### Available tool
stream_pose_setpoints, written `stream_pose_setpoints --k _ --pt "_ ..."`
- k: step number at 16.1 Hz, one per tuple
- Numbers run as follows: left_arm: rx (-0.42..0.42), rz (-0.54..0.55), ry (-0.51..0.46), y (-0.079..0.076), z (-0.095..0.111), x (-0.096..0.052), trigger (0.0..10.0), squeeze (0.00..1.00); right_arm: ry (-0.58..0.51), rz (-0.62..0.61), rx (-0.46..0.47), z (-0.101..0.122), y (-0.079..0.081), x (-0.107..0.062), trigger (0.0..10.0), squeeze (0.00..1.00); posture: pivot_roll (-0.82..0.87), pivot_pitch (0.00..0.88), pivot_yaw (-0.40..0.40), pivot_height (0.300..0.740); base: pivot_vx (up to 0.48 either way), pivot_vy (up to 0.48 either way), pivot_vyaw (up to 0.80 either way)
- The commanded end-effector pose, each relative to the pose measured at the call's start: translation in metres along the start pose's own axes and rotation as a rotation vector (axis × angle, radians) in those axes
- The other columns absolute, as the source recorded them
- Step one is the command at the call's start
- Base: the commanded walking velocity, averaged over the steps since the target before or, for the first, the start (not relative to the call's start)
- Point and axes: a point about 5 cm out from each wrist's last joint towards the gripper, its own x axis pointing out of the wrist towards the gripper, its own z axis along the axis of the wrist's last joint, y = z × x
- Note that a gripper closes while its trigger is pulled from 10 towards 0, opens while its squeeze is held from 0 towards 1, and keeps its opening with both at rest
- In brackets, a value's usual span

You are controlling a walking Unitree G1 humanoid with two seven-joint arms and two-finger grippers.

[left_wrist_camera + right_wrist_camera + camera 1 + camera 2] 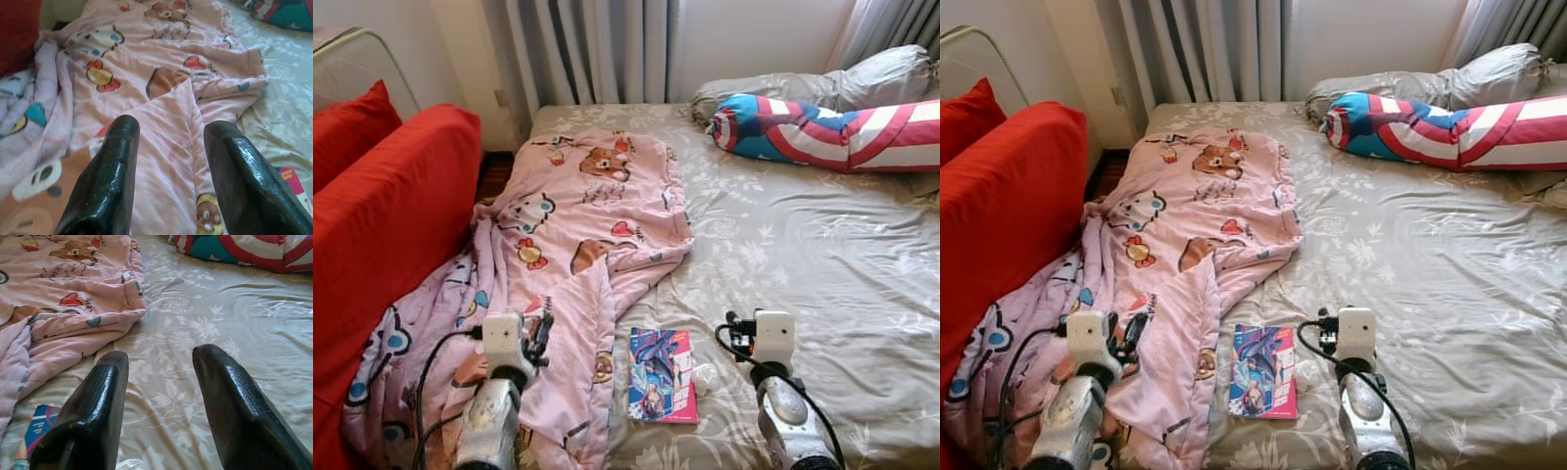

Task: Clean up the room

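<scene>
With both my left gripper [540, 338] and right gripper [736, 338] spread wide and empty, the rumpled pink blanket [578, 225] and the book [661, 375] beside it await tidying on the bed [822, 264].

Wide bare sheet lies open across the bed [822, 264] ahead of the right pincer [159, 382], whose fingers stand apart, with the striped bolster [832, 132] well off at the head. The left pincer [168, 161], also spread, hangs over the rumpled pink blanket [578, 235]. A red sofa [382, 215] walls that side, and a book [661, 375] lies between the arms.
</scene>
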Motion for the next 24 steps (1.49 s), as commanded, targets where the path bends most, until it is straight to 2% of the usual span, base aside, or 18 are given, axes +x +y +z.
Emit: stream_pose_setpoints --k 1,8,16,24 --pt "-0.004 0.016 -0.001 0.004 -0.001 -0.003 10.0 0.00 -0.006 0.001 0.007 0.003 0.001 0.002 10.0 0.00 -0.07 0.080 0.018 0.740 0.000 0.000 0.00" --pt "-0.006 0.037 -0.001 0.007 0.001 -0.004 10.0 0.00 0.009 0.034 0.019 -0.001 0.009 0.000 10.0 0.00 -0.08 0.093 0.014 0.660 0.000 0.000 0.00" --pt "-0.008 0.040 0.010 0.006 -0.002 -0.008 10.0 0.00 0.020 0.066 0.019 -0.003 0.014 -0.001 10.0 0.00 -0.06 0.084 0.004 0.660 0.000 0.000 0.00" --pt "-0.011 0.015 0.016 0.003 0.001 -0.004 10.0 0.00 0.036 0.059 0.014 -0.003 0.014 0.001 10.0 0.00 -0.06 0.077 0.009 0.660 0.000 0.000 0.00"
